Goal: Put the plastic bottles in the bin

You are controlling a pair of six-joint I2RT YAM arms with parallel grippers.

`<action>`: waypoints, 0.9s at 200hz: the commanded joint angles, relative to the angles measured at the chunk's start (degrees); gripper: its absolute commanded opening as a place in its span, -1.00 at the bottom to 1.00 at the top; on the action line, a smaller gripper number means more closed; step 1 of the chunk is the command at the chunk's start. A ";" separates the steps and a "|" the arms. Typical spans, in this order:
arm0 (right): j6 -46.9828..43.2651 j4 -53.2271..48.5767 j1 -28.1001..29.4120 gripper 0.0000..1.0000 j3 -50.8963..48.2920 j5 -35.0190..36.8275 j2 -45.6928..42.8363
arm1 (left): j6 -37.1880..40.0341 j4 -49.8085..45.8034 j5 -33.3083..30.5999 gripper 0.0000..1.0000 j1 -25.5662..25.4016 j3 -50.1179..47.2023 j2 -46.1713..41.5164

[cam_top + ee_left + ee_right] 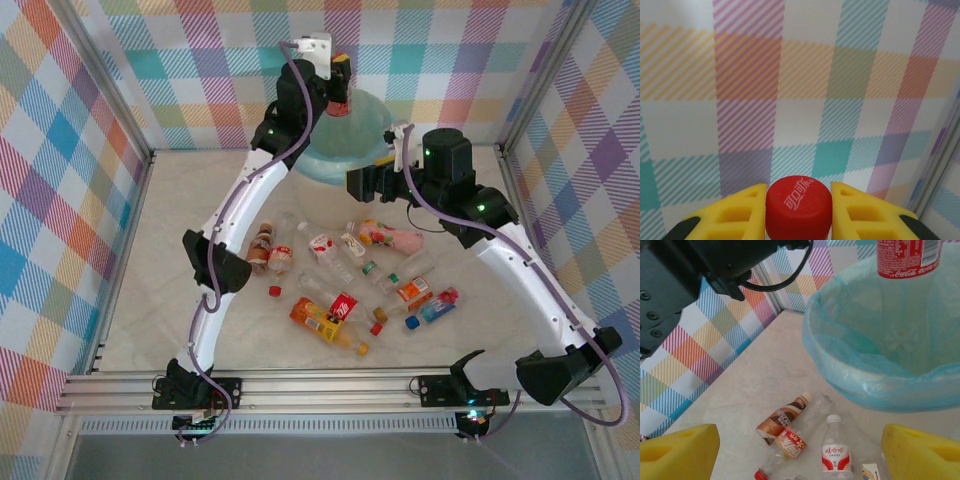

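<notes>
Overhead, a red-labelled Coke bottle (340,98) hangs upright above the bin (372,118), over its far-left part and clear of the rim. The left end effector (340,78) is clamped on its cap. In the left wrist view the yellow fingers (742,212) press against both sides of the red cap (799,205). From the right wrist view the bottle's lower body (907,257) hangs above the open mouth of the bin (840,365), whose teal bag is folded over the rim.

The other bottles (350,285) lie scattered on the worktop (170,230) in front of the bin, between the two arms. Among them are a brown bottle (260,247) on the left, a pink one (395,238) nearest the bin, and an orange one (325,322) nearest the arm bases. A clear bottle with a red cap (274,292) lies among them.

The right end effector (362,182) hovers just in front of the bin's near rim with its fingers (680,450) spread wide, holding nothing.
</notes>
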 commanded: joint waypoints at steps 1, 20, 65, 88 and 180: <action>0.73 2.25 -0.14 0.69 -1.77 0.35 -2.23 | 1.55 -1.07 1.29 -1.00 -0.39 0.67 1.21; 0.65 2.20 -0.14 0.70 -2.73 0.60 -2.82 | 1.16 -2.28 1.00 -1.00 -0.37 -0.06 2.42; 0.47 2.40 -0.16 0.70 -4.91 1.71 -3.92 | -1.39 -0.96 0.29 -1.00 -0.38 -7.18 2.45; 0.14 1.72 -0.14 0.71 -4.89 1.81 -3.97 | -2.28 -0.03 0.29 -0.98 -0.36 -8.79 2.52; -0.45 0.86 -0.13 0.72 -4.30 1.85 -5.20 | -1.79 -0.46 1.15 -0.21 -0.36 -8.54 0.27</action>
